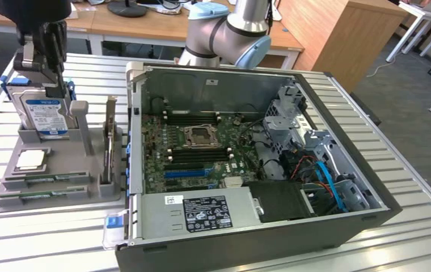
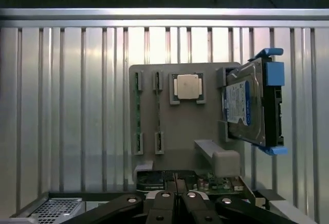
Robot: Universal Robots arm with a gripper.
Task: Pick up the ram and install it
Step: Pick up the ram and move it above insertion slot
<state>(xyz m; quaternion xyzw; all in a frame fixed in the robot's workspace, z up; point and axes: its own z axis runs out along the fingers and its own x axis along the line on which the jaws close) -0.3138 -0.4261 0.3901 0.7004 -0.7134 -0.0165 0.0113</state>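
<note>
Overhead, arm (image 1: 231, 34) points down over ram (image 1: 45, 180) tray (image 1: 60, 164); jaws together, empty.

Robotics lab in office-like room: robot arm (image 1: 227, 34) at slatted metal desk (image 1: 41, 238), opened computer case (image 1: 238, 249), grey parts fixture (image 1: 56, 164), wooden office furniture (image 1: 329, 34) far behind

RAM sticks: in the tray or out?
In the tray. Both green RAM sticks sit on edge in slots of the grey tray; the gripper is shut and apart from them.
</note>
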